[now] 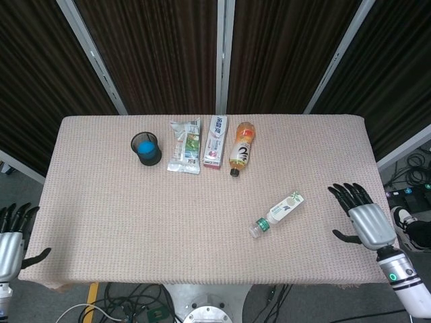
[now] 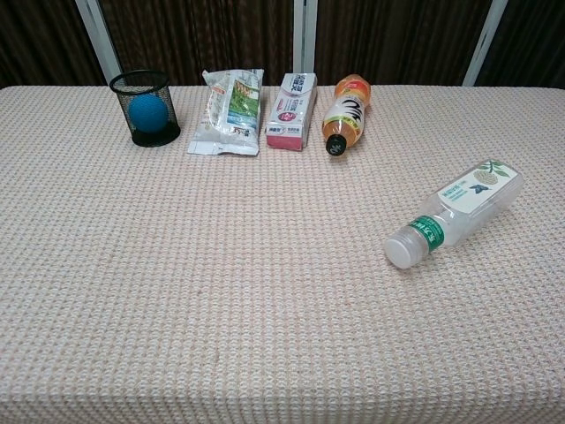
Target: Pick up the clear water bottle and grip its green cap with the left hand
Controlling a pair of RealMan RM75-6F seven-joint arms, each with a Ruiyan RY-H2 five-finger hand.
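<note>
Clear plastic, lying flat: in the head view the bottle [image 1: 277, 215] rests on its side on the right half of the woven worktop [image 1: 108, 215], cap [image 1: 256, 229] turned toward the front edge and label end angled away to the right. The right hand [image 1: 357, 214] hangs over the worktop's right edge, near the bottle but apart from it, fingers spread and holding nothing. The left hand [image 1: 9, 235] sits off the front-left corner, well apart from the bottle, also spread and holding nothing. Along the back stand a mesh cup [image 1: 146, 148] with a blue ball, a pouch [image 1: 185, 145], a box [image 1: 215, 141] and an orange bottle [image 1: 241, 149], all well apart from the target. In the chest view neither hand shows; the bottle [image 2: 459, 212] lies diagonally with its pale cap end [image 2: 402, 252] nearest the camera and a green band just behind it. Being squarish and on its side, the bottle would more likely slide or turn than roll if a finger nudged it before the grasp closed, and on the right it has little worktop to spare. A grip taken too near the neck could leave the left hand no room on the cap, and the thin wall may buckle under a hard squeeze.
</note>
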